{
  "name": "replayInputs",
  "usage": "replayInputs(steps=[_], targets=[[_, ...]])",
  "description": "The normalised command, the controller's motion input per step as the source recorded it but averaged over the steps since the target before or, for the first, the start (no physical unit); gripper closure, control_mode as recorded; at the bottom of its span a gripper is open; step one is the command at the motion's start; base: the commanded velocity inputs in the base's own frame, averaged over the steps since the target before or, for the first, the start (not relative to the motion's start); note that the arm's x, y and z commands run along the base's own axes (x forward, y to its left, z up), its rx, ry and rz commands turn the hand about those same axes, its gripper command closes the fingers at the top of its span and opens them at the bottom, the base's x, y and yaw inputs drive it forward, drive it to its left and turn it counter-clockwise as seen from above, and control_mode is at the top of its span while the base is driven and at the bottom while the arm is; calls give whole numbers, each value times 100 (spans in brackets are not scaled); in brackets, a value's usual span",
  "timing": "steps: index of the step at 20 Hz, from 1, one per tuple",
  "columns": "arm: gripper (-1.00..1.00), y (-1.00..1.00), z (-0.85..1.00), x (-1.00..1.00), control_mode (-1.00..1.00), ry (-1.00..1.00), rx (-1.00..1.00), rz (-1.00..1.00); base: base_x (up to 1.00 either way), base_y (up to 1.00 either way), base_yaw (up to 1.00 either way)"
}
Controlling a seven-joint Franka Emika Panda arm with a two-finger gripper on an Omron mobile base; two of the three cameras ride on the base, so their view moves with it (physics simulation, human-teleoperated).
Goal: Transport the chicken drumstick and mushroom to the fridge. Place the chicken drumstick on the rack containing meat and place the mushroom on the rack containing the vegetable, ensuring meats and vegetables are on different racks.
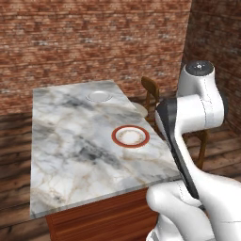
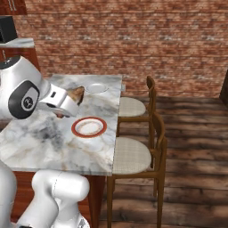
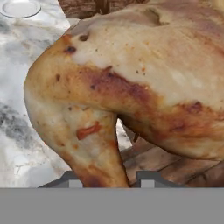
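The tool [image 2: 71, 103] is clenched on the chicken drumstick [image 2: 77, 95], which juts toward two o'clock above the marble bench [image 2: 53, 142].

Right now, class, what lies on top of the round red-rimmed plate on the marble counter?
Nothing: the red-rimmed plate shows a bare pale centre. The golden-brown chicken drumstick is in the gripper above the marble counter. What lies under the plate is covered.

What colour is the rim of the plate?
Red-orange, around a white centre; the plate shows best in the left base view.
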Motion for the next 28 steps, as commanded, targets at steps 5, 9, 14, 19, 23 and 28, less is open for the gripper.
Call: replayInputs(steps=[5,9,14,19,23,28], targets=[[100,0,0,-29,-100,3,0,0,0,0,0],[100,0,0,-58,-100,-1,0,0,0,0,0],[100,0,8,-48,-100,-1,0,3,0,0,0],[100,0,14,-17,100,0,0,2,-4,-18,-21],[100,0,0,0,100,0,0,0,0,-53,-76],[100,0,0,0,100,0,0,0,0,-28,-85]])
